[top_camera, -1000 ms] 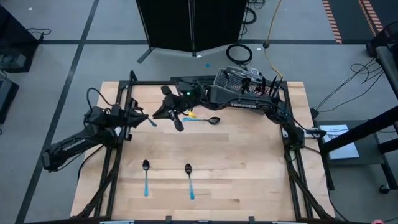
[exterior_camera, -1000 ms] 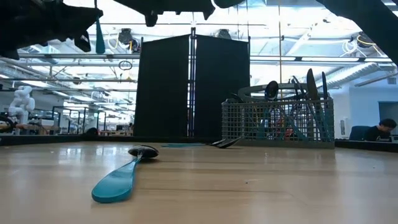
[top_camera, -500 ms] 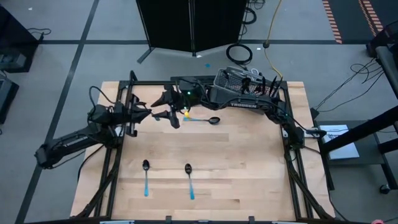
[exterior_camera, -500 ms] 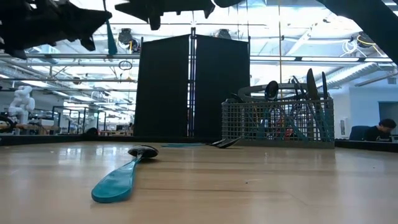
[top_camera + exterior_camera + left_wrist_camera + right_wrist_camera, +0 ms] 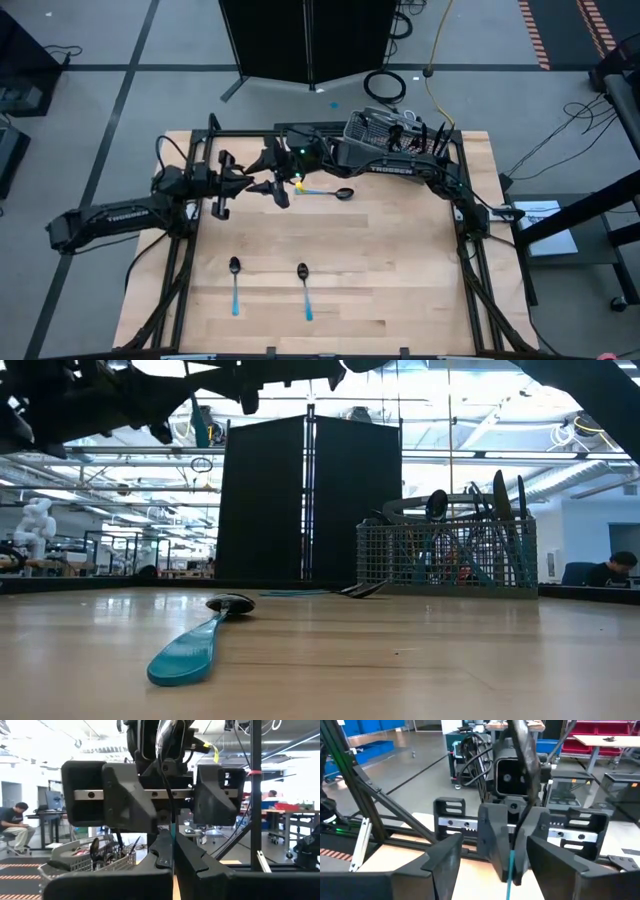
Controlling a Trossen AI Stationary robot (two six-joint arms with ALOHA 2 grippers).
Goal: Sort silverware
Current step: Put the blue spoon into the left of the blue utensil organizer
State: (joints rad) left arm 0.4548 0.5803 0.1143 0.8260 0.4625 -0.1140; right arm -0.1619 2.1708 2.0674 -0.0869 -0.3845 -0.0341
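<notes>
Silverware piece (image 5: 510, 870) between left tool (image 5: 240, 182) fingers

The table (image 5: 400, 270) is pale blond wood with fine grain lines, framed by black rails. On it lie three spoons, each with a dark metallic bowl and a bright light-blue handle: one (image 5: 235, 284) and another (image 5: 305, 289) near the table's front edge, a third (image 5: 330, 193) just beside the grey wire-mesh basket (image 5: 385, 128). Both arms are matt black with white lettering.
</notes>
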